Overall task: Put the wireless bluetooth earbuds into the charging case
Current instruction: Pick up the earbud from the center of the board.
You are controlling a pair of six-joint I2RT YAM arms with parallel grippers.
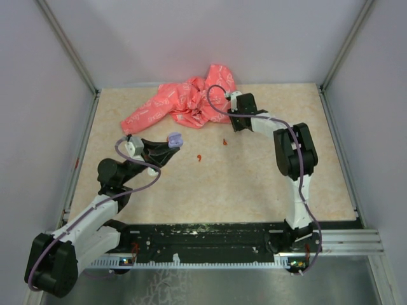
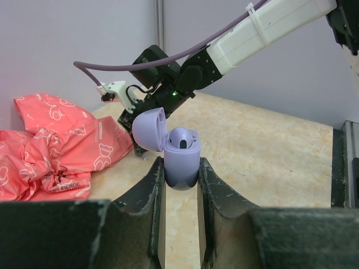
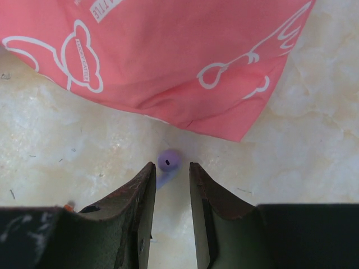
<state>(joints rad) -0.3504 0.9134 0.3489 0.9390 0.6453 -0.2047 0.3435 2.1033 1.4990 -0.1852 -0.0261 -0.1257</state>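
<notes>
Near left, the left pincer [image 2: 180,168] clamps the small lavender plastic charging case [image 2: 182,151] upright, lid hinged open. Farther right, the right pincer [image 3: 171,168] stands narrowly open astride a tiny lavender earbud [image 3: 168,159] lying on the beige surface [image 3: 314,140] beside crumpled pink printed cloth [image 3: 168,56]. An off-centre squeeze could flick it away.

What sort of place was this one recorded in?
Most likely a lab robot cell, not a home: plain grey walls framed by metal posts, a marble-patterned tabletop, and a left arm and right arm bolted to a black rail at its near edge.
</notes>
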